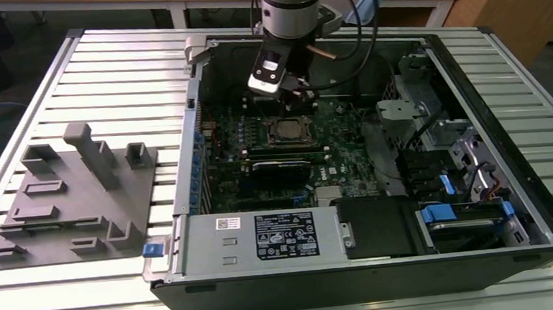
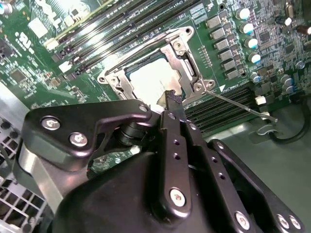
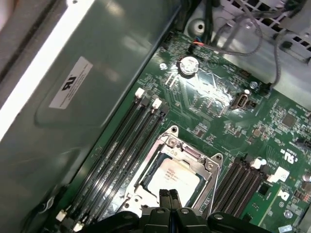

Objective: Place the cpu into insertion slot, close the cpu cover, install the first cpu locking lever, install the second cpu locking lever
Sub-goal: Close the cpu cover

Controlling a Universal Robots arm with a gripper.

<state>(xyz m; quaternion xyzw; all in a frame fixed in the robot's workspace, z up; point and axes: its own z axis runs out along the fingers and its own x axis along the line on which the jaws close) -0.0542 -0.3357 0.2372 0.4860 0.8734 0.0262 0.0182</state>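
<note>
Slatted metal table (image 1: 107,57), open computer case (image 1: 362,288) lying on it, grey moulded holder tray (image 1: 69,211) beside the case

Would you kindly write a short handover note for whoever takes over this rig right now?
Gripper: shut, holding nothing visible, with its tips at the edge of the insertion slot.
cpu: seated in the slot.
cpu cover: lying down over the cpu, whose top shows through the cover's window.
Done: cpu placed, cover closed.
Left: one locking lever sticks out away from the slot and seems unlatched. Whether the other lever is latched cannot be told.
</note>
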